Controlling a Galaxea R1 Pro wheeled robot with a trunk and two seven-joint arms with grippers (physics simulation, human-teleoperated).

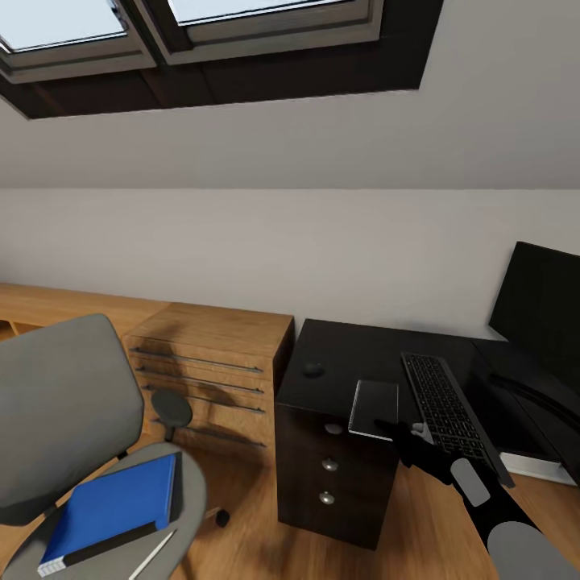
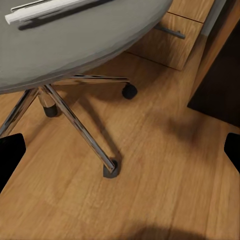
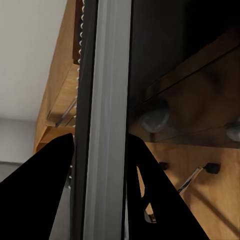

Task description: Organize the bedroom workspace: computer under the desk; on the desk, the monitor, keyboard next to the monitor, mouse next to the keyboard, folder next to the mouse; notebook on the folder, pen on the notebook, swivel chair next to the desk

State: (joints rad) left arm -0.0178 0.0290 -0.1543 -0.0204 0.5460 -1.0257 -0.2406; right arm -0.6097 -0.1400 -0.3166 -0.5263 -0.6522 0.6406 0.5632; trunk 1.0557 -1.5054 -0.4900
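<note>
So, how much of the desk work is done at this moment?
Done: the monitor, keyboard and mouse are on the desk. In hand: the right gripper is shut on the notebook at the desk's near edge. Left: the folder and pen lie on the swivel chair, which stands apart from the desk. The left gripper is open above the floor.

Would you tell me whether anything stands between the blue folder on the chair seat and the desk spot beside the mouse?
Yes. The right gripper holds the notebook over the desk, between the mouse and the keyboard. The swivel chair's armrest also rises between the folder and the desk.
</note>
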